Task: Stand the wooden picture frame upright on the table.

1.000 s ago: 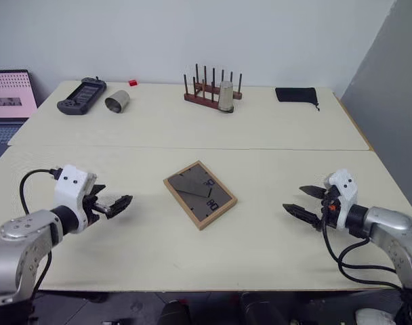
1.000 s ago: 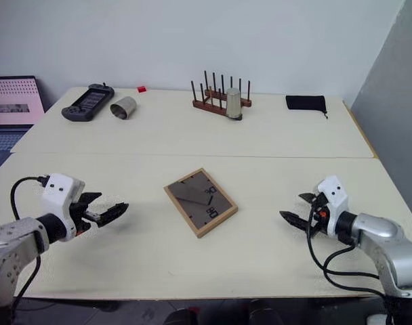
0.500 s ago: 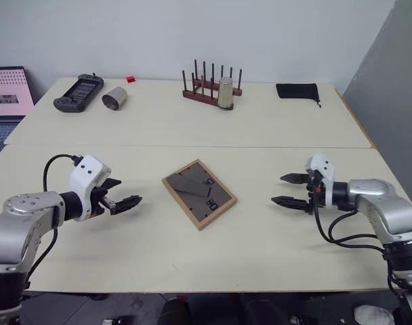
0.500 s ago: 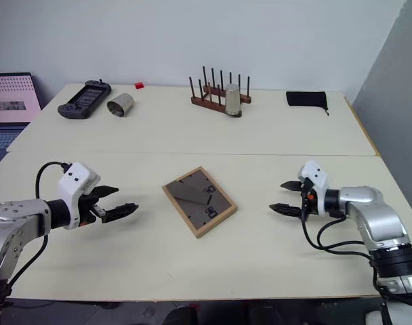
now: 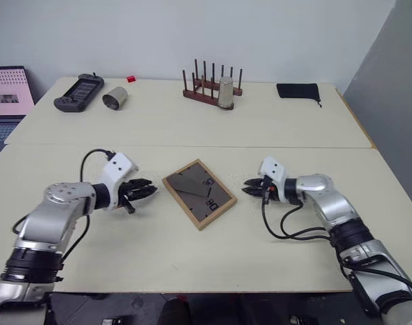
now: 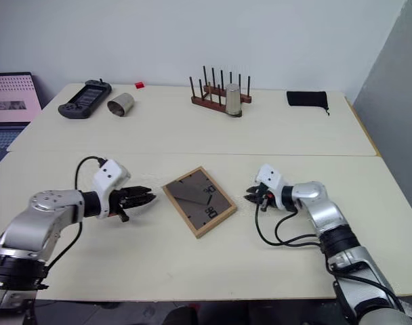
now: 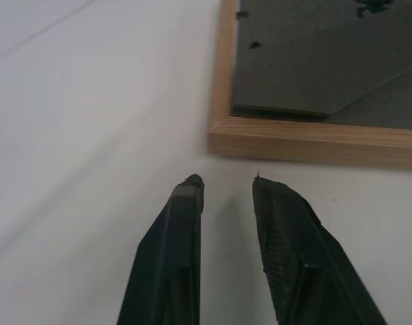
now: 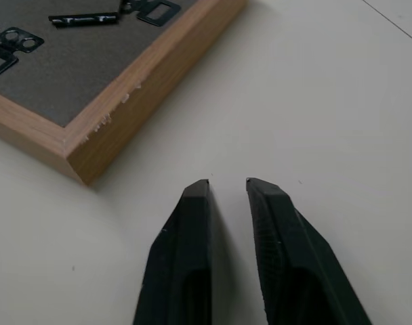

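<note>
- I brought both arms in beside the picture frame (image 5: 199,193), flat on the counter (image 5: 274,128).
- Left pincer (image 5: 149,190) and right pincer (image 5: 247,189) had narrowed to slim gaps, gripping nothing; lifting comes next.

frames: 1 (image 5: 199,193); peg racks: 1 (image 5: 204,93); metal cups: 2 (image 5: 116,100); pouches: 1 (image 5: 297,91); controllers: 1 (image 5: 78,93); laptops: 1 (image 5: 6,91)
</note>
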